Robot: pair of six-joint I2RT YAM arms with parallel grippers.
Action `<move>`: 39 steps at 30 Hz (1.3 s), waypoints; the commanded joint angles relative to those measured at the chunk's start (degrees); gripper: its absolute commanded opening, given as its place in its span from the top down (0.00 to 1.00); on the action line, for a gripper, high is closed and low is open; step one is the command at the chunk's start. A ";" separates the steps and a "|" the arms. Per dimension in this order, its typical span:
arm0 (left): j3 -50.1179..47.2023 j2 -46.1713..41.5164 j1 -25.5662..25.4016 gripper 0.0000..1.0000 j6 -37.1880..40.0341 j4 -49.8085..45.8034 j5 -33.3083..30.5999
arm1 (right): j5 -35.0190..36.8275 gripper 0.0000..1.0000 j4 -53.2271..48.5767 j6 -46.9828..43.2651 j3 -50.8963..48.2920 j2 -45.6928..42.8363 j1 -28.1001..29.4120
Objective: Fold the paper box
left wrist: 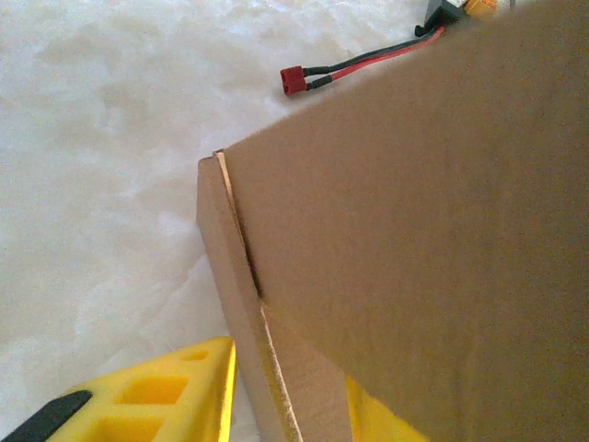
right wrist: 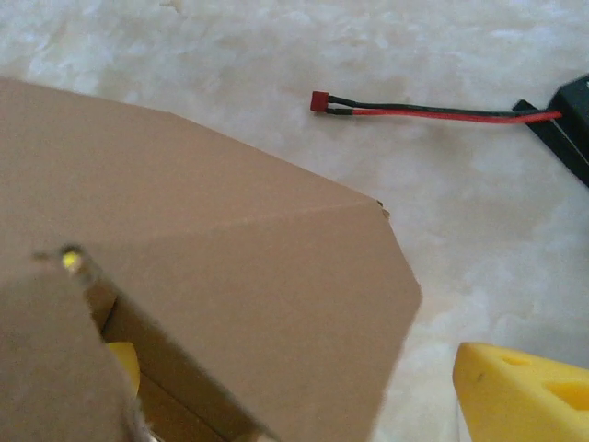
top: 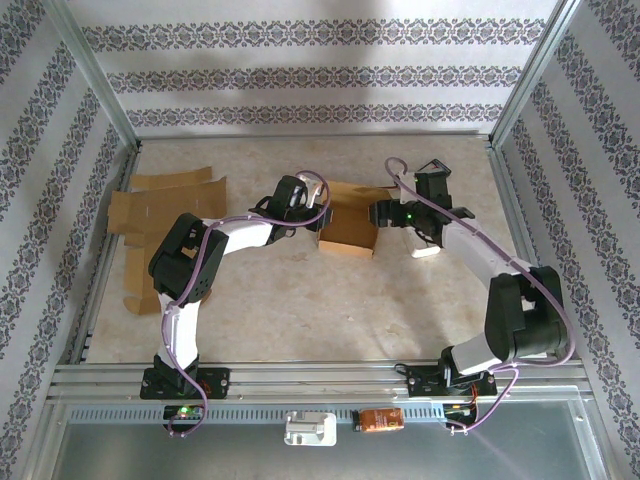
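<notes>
The brown paper box (top: pixel 349 226) stands partly folded in the middle of the table, with my two grippers at its sides. My left gripper (top: pixel 311 207) is at the box's left wall. In the left wrist view that doubled cardboard wall (left wrist: pixel 276 368) runs between the yellow fingers (left wrist: pixel 166 396), and the left gripper (left wrist: pixel 294 410) is shut on it. My right gripper (top: pixel 386 213) is at the box's right side. It (right wrist: pixel 317 378) stands open and wide, with a box flap (right wrist: pixel 258 276) between one yellow finger (right wrist: pixel 520 391) outside and the other inside the box.
Flat cardboard blanks (top: pixel 165 215) lie at the table's left edge. A red-and-black wire with a red plug (right wrist: pixel 322 101) lies on the white tabletop beyond the box, leading to a black part (right wrist: pixel 566 120). Metal frame posts (top: pixel 110 110) border the table.
</notes>
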 commanded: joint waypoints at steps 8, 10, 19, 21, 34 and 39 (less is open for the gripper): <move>2.07 2.49 -0.35 0.65 -1.51 -1.66 2.18 | 3.49 0.43 4.60 5.95 2.43 4.91 0.83; 2.12 2.77 -0.36 0.65 -1.54 -1.59 2.56 | 3.33 0.48 4.74 6.04 2.39 5.31 0.75; 2.05 2.87 -0.34 0.65 -1.58 -1.82 2.51 | 6.41 0.36 4.93 2.50 2.28 4.34 1.29; 1.92 2.56 -0.34 0.65 -1.54 -1.85 2.50 | 7.08 0.27 5.79 -0.17 1.29 2.48 1.20; 2.17 2.36 -0.34 0.65 -1.54 -1.92 2.84 | -1.93 0.17 6.25 -21.04 3.75 3.05 -2.10; 2.13 2.49 -0.34 0.65 -1.69 -1.77 2.91 | -3.09 0.42 6.27 -19.90 5.40 5.72 -2.25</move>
